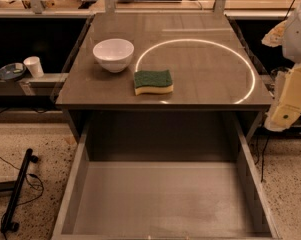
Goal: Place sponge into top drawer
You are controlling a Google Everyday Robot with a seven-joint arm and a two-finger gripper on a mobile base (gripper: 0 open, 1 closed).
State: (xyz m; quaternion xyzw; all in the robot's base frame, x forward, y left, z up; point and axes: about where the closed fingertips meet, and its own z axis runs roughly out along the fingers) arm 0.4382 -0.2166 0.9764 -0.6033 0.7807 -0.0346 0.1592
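Observation:
The sponge [153, 81], dark green on top with pale yellow foam below, lies flat on the grey table top [205, 69], near the front edge and just right of the white bowl. The top drawer [162, 199] is pulled out wide open below the table's front edge; its flat grey bottom holds nothing. My gripper [289, 100], a cream-coloured part of the arm, hangs at the right edge of the view, beside the table's front right corner, well away from the sponge and holding nothing that I can see.
A white bowl [113, 54] stands on the table left of the sponge. A bright ring of reflected light lies on the table top. A shelf at the left carries a white cup [34, 66] and a dish [11, 71]. A black bar with cable [17, 194] lies on the floor at the left.

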